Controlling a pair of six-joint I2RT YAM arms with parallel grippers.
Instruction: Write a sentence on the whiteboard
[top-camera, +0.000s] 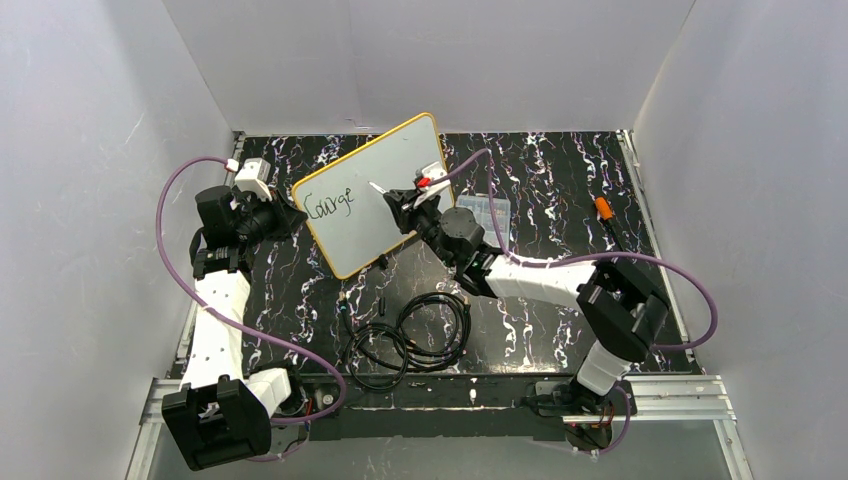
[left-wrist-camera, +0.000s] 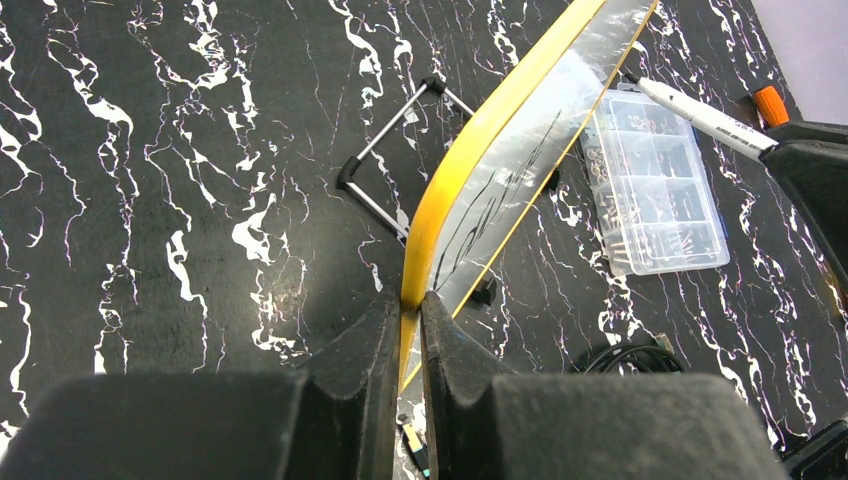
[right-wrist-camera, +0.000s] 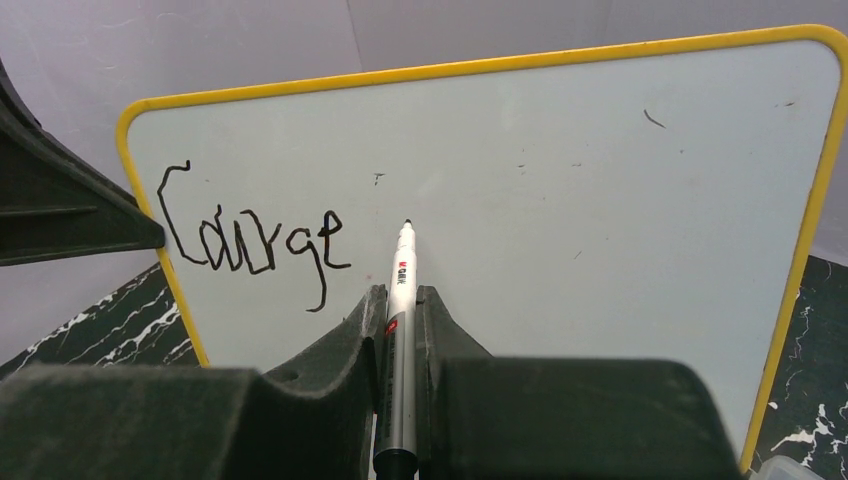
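Right jaws clamped on marker (right-wrist-camera: 402, 270), yellow-rimmed whiteboard (right-wrist-camera: 600, 200), sentence (right-wrist-camera: 255, 243) reading only "Courge"

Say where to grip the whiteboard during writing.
Take the whiteboard by its yellow rim at the left end, coming edge-on from the left. It is thin and raised steeply, so jaws span its thickness there, as the left gripper does, leaving the face free for the marker.

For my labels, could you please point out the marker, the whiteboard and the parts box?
marker (right-wrist-camera: 401, 300): right wrist view, barrel below tip.
whiteboard (top-camera: 392, 168): top view, bare face.
parts box (left-wrist-camera: 655, 185): left wrist view, lid.
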